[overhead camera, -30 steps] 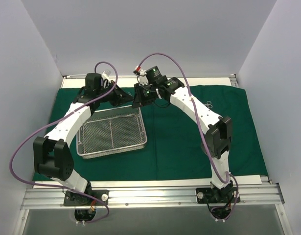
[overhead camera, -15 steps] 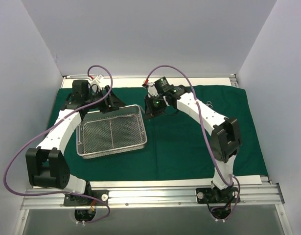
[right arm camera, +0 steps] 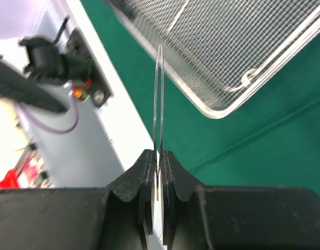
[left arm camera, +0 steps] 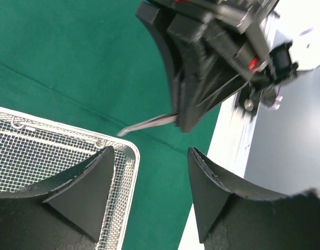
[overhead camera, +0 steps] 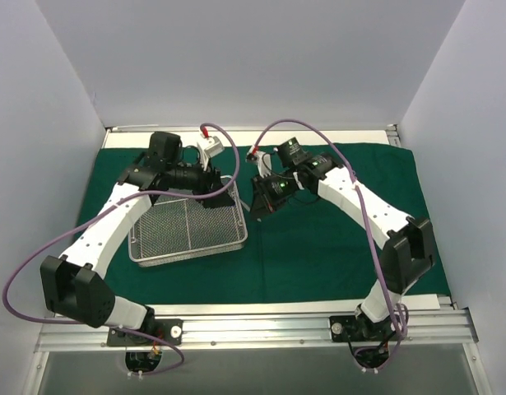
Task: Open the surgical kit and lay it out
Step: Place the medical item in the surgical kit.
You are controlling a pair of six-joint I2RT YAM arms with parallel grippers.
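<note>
My right gripper [right arm camera: 158,156] is pinched tight on the tweezers [right arm camera: 160,88], whose tips point past the tray [right arm camera: 217,112] corner at upper right of frame, with the left gripper [left arm camera: 150,153] gaping wide astride that corner, so I'd swing clear of both, drop low, then release flat on bare cloth [overhead camera: 318,247] right of centre.

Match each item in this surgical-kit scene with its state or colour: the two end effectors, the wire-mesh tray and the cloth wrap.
Column A
1. left end effector
2. right end effector
3. wire-mesh tray
4. cloth wrap

Column B
a. dark green, spread flat
b. shut on a thin metal instrument
c. open, holding nothing
d. lying on the wrap

Pairs: 1-c, 2-b, 3-d, 4-a
</note>
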